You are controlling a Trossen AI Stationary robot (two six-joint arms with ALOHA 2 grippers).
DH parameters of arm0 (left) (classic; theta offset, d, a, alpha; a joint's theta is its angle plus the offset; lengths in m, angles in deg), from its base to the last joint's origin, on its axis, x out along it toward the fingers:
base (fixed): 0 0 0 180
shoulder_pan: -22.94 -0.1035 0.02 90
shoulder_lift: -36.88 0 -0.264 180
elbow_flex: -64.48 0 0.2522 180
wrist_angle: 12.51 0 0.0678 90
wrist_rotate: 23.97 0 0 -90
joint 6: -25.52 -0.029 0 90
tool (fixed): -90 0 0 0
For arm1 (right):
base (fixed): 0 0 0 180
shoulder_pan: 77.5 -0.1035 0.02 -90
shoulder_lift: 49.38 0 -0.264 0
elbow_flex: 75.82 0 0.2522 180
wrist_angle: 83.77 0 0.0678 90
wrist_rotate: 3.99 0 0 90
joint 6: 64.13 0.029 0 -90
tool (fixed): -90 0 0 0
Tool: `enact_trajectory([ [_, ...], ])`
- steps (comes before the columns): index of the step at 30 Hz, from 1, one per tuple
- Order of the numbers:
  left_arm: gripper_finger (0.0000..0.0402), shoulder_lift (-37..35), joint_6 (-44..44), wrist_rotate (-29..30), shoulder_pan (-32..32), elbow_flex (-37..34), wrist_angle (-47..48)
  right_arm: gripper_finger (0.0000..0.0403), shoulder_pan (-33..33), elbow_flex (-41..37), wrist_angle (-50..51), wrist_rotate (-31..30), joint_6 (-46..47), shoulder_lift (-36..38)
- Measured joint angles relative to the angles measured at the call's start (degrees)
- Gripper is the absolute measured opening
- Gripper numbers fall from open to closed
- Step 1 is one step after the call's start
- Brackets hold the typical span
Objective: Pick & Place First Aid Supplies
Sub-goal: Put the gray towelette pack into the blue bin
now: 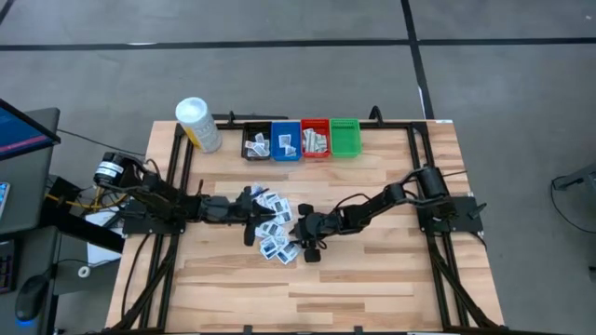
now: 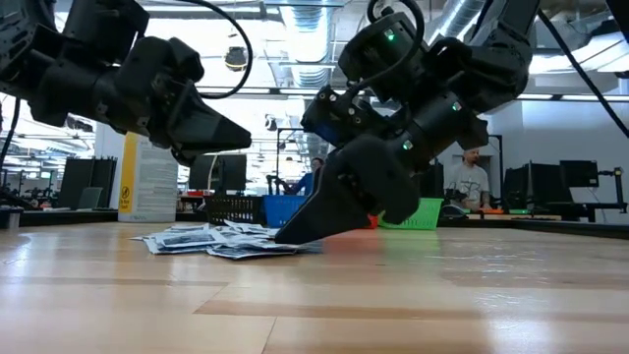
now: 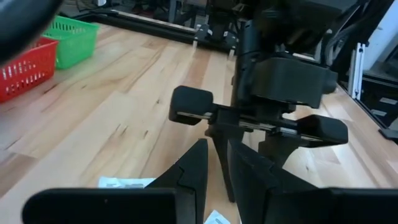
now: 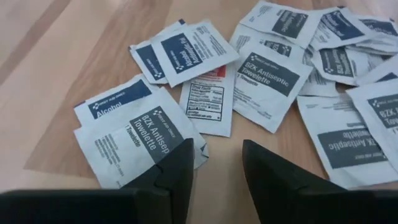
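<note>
Down at the middle of the wooden table (image 1: 372, 270) we have the first aid supplies (image 1: 272, 226) as our landmark: a loose heap of small flat white packets with blue or dark labels, overlapping one another, with one red-printed packet (image 4: 206, 98) among them. Our right gripper (image 1: 300, 234) sits at the edge of that heap on the side away from the left arm, tilted steeply down with its tips at the tabletop; its two dark fingers (image 4: 176, 176) stand apart with a clear gap, one tip over a towelette packet (image 4: 138, 144), and nothing is clamped between them. Our left gripper (image 1: 250, 223) reaches to the opposite edge of the heap, well above the packets; its fingers (image 3: 194, 173) stand close together with a narrow slit between them, and we cannot tell whether anything is pinched there. Beyond the heap, along the far rim, stand a black bin (image 1: 256, 141), a blue bin (image 1: 286, 140), a red bin (image 1: 315, 139) and a green bin (image 1: 345, 136), the first three holding packets. Beside the black bin stands a white-capped yellow container (image 1: 198, 125).
</note>
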Motion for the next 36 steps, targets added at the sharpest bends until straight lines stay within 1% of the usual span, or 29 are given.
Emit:
enact_trajectory([
  [4,0.0062,0.0,0.1,1.1,1.0,0.0,0.0,0.0131,0.0,0.1,0.6,-0.4,2.7,-2.2],
  [7,0.0062,0.0,0.7,1.2,1.7,0.0,0.0,0.0116,-0.2,0.1,0.3,-1.2,3.8,-3.2],
  [9,0.0062,0.0,1.0,1.3,2.1,0.0,0.0,0.0092,-0.2,0.1,0.1,-1.7,4.7,-3.5],
  [13,0.0062,0.0,1.2,1.3,2.7,0.0,0.0,0.0020,-0.2,0.1,0.1,-2.2,5.7,-3.5],
  [14,0.0062,0.0,1.2,1.3,2.7,0.0,0.0,0.0011,-0.2,0.1,0.2,-2.2,5.7,-3.4],
  [17,0.0062,0.0,1.2,1.3,2.7,0.0,0.0,0.0011,-0.4,0.0,0.1,-2.3,6.7,-3.2],
  [21,0.0062,0.0,1.2,1.3,2.7,0.0,0.0,0.0002,-1.3,-0.2,1.4,-2.6,6.8,-1.8],
  [26,0.0062,0.0,1.2,1.3,2.7,0.0,0.0,0.0001,-3.3,-0.6,5.6,-5.6,5.1,3.4],
  [29,0.0062,0.0,1.6,1.3,2.7,0.0,0.0,0.0001,-4.6,-0.9,9.7,-7.2,3.4,6.8],
  [33,0.0062,0.0,2.7,1.3,2.7,0.0,0.0,0.0000,-6.4,-0.7,12.6,-11.8,1.5,11.4],
  [36,0.0062,0.0,2.9,1.3,2.7,0.0,0.0,0.0000,-7.2,-0.7,15.1,-15.4,1.1,13.5],
])
